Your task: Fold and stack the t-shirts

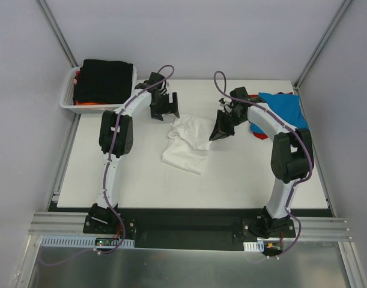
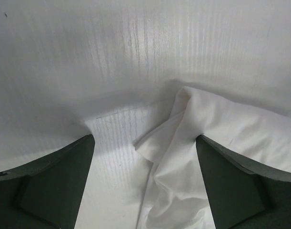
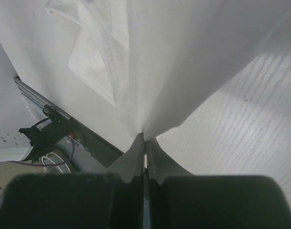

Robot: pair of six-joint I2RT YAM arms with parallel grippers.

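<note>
A crumpled white t-shirt (image 1: 188, 141) lies in the middle of the table. My right gripper (image 1: 220, 133) is shut on its right edge, and in the right wrist view the cloth (image 3: 183, 57) hangs taut from the pinched fingertips (image 3: 145, 139). My left gripper (image 1: 165, 108) stands open just beyond the shirt's upper left; in the left wrist view a fold of the shirt (image 2: 183, 157) lies between its spread fingers (image 2: 59, 181), nearer the right one. A blue t-shirt (image 1: 285, 108) lies at the far right over a red one (image 1: 259, 133). A black t-shirt (image 1: 105, 80) sits folded in the basket above an orange one (image 1: 87, 103).
The white lattice basket (image 1: 68, 95) stands at the table's far left corner. The white table top (image 1: 243, 180) ends at a black rail in front, near the arm bases. Grey walls with metal posts close in the sides and back.
</note>
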